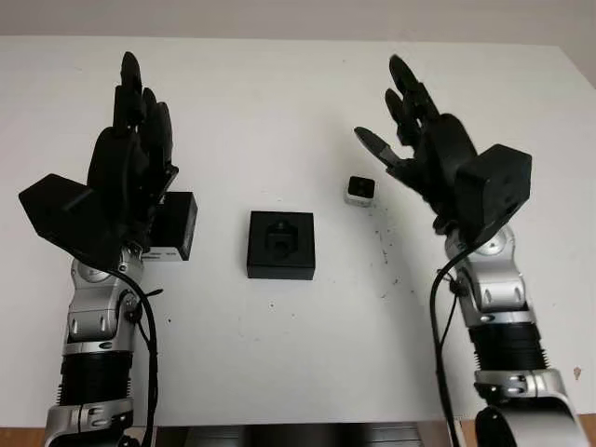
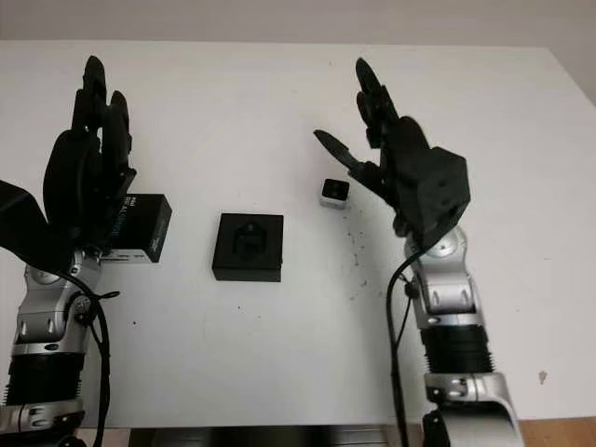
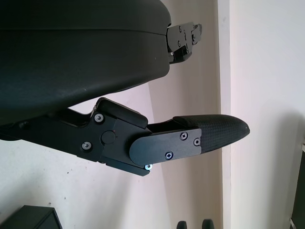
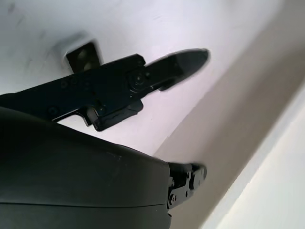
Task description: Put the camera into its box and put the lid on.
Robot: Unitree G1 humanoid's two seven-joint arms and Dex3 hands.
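The small white-and-black camera (image 1: 359, 189) sits on the white table (image 1: 279, 102), right of centre. It also appears beside the thumb in the right wrist view (image 4: 84, 56). The open black box (image 1: 280, 244), with a moulded insert, lies at the table's middle. Its black lid (image 1: 174, 226), which has a white label side, rests to the left, partly hidden behind my left hand. My left hand (image 1: 140, 116) is raised above the lid, open and holding nothing. My right hand (image 1: 386, 112) hovers open just right of and above the camera, its thumb pointing past it.
The table's far edge meets a pale wall. A few dark specks mark the surface right of the box. A dark box corner (image 3: 33, 218) shows in the left wrist view.
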